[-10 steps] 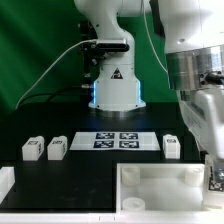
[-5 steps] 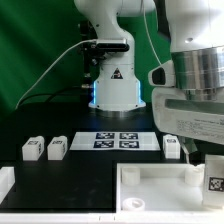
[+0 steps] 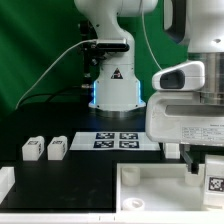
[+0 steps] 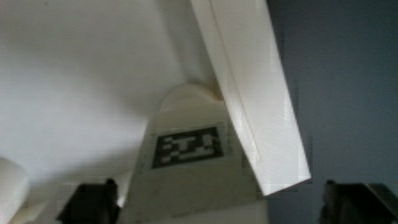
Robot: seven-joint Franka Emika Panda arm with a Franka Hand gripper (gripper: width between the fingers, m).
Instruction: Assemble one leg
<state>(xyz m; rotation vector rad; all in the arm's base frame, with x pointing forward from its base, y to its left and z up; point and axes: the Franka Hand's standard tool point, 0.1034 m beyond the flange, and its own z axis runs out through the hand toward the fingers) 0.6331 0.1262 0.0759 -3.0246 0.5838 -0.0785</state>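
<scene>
My gripper (image 3: 203,165) hangs over the right end of the large white rimmed panel (image 3: 150,178), on the exterior view's right. In the wrist view the gripper (image 4: 222,206) is open. Its dark fingers (image 4: 89,202) stand on either side of a white leg (image 4: 192,150) with a square tag, with a gap on both sides. That leg (image 3: 213,184) stands upright in the panel against its rim (image 4: 240,90). Two more legs (image 3: 32,148) (image 3: 56,148) lie side by side on the table at the exterior view's left.
The marker board (image 3: 120,140) lies flat in front of the robot base (image 3: 113,85). A white part (image 3: 5,181) sits at the exterior view's left edge. The black table ends at a green backdrop behind.
The gripper's hand has turned on the spot and now fills more of the picture. It partly hides the leg that lies by the marker board's right end. The legs and panel have not moved.
</scene>
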